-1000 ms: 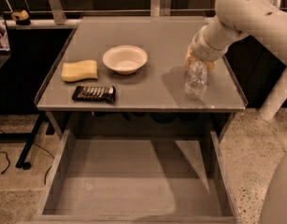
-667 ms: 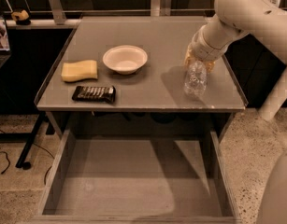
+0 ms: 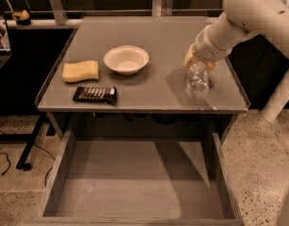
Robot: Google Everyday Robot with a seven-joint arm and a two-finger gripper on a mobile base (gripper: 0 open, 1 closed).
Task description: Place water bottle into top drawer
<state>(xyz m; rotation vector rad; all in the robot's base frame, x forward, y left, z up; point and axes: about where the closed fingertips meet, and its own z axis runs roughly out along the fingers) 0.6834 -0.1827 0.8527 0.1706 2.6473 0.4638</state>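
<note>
The water bottle (image 3: 197,82), clear ribbed plastic, lies on its side near the right edge of the grey table top (image 3: 148,84). My gripper (image 3: 198,61) comes down from the upper right on its white arm. Its yellowish fingers (image 3: 188,58) close around the bottle's top, so the cap is hidden. The top drawer (image 3: 134,192) is pulled fully open below the table's front edge. Its flat grey bottom is bare. The bottle is behind and above the drawer's right half.
A white bowl (image 3: 126,59) sits at the table's middle. A yellow sponge (image 3: 80,71) lies to its left, and a dark snack bar (image 3: 94,94) lies near the front edge. Dark furniture stands at the left, with cables on the speckled floor (image 3: 3,161).
</note>
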